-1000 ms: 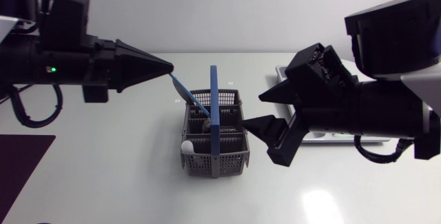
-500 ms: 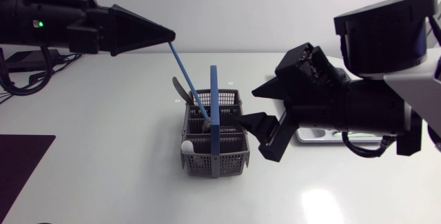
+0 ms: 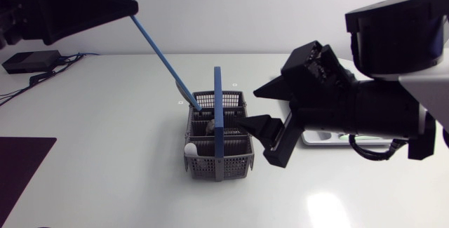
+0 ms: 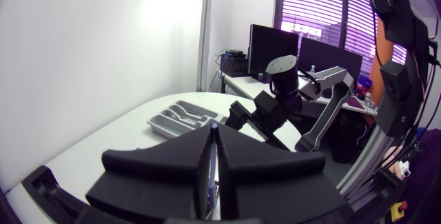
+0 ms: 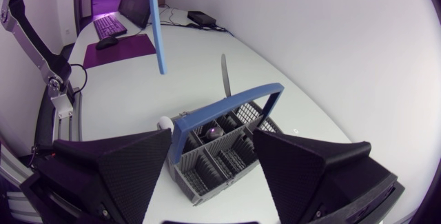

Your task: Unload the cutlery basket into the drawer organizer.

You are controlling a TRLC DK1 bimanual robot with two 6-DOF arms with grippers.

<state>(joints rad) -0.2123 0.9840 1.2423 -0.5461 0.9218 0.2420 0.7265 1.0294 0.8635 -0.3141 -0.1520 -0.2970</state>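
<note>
Left tool (image 3: 132, 9) clamped on blue utensil (image 3: 165, 59), high above desk (image 3: 105, 172), lower end clear of cutlery basket (image 3: 203, 166). Right tool (image 3: 250, 107) spread wide, just beside cutlery basket.

Dark mat (image 3: 21, 165) on table (image 3: 105, 158), blk box (image 3: 31, 61) (w/ cables (image 3: 33, 81)) nr edge.

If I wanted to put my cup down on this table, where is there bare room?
Bare table lies between the dark mat and the cutlery basket, and along the near edge before the basket. It is crowded on the basket's other side: the right gripper hangs there, fingers open, with the drawer organizer beneath its arm.
</note>
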